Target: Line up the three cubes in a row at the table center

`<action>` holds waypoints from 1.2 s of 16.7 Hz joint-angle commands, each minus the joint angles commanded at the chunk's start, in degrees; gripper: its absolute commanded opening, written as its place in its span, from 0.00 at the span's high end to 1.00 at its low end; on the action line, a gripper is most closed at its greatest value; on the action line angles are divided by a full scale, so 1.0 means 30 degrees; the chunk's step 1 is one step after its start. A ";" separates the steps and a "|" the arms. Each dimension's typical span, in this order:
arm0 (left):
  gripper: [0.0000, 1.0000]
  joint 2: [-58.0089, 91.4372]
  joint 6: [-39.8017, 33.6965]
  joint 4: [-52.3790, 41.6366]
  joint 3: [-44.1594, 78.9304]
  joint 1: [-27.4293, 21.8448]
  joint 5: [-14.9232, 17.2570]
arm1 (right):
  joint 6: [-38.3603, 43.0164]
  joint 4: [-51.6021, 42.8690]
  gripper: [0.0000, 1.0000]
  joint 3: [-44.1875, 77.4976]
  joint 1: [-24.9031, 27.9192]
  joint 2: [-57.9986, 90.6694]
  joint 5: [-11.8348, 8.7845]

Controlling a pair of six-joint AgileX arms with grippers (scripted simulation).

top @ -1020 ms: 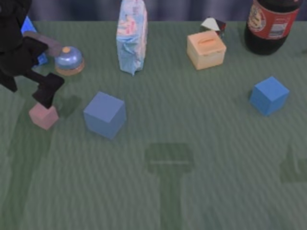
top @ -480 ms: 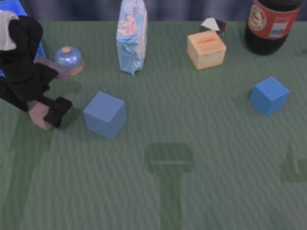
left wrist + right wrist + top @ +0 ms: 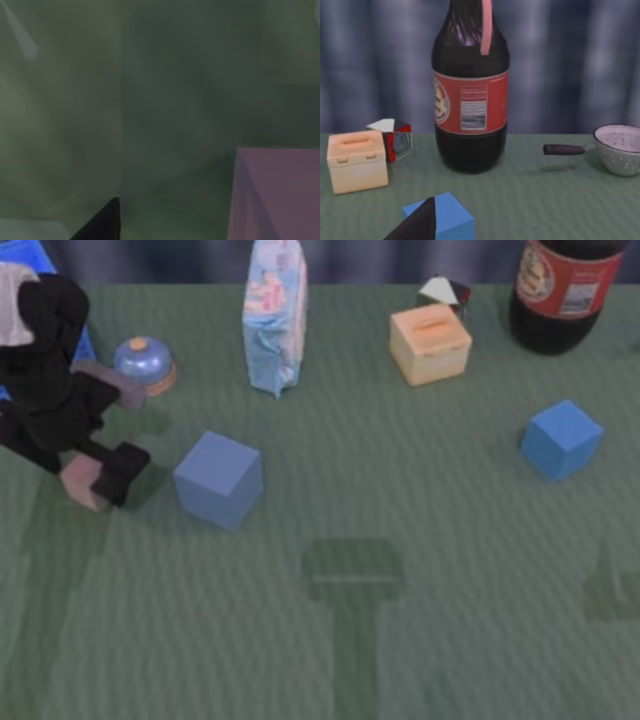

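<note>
The small pink cube (image 3: 78, 484) sits at the left of the green table (image 3: 420, 540), half covered by my left gripper (image 3: 93, 476). That gripper is open and low around the cube, with one dark finger (image 3: 121, 471) on the cube's right side. In the left wrist view the pink cube (image 3: 277, 195) is close, with a gap to the one finger (image 3: 102, 225) that shows. The pale greyish-blue cube (image 3: 218, 479) stands just right of it. The bright blue cube (image 3: 561, 438) lies far right. In the right wrist view my open right gripper (image 3: 485, 235) hangs near that blue cube (image 3: 451, 216).
Along the back edge stand a service bell (image 3: 143, 363), a pale snack bag (image 3: 275, 315), a peach box (image 3: 430, 343), a black-and-white faceted block (image 3: 445, 290) and a cola bottle (image 3: 565, 290). A white colander (image 3: 620, 148) shows in the right wrist view.
A second ago my left gripper was above the pink cube; it has come down around it. Over the last half second it has barely moved. The cubes stay put.
</note>
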 joint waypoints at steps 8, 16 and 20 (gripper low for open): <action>0.90 0.0000 0.0000 0.0000 0.0000 0.0000 0.0000 | 0.0000 0.0000 0.00 0.0000 0.0000 0.0000 0.0000; 1.00 0.0000 0.0000 0.0000 0.0000 0.0000 0.0000 | 0.0000 0.0000 0.00 0.0000 0.0000 0.0000 0.0000; 1.00 -0.0773 -0.0099 -0.0653 0.0442 -0.0013 0.0260 | 0.0000 0.0000 0.00 0.0000 0.0000 0.0000 0.0000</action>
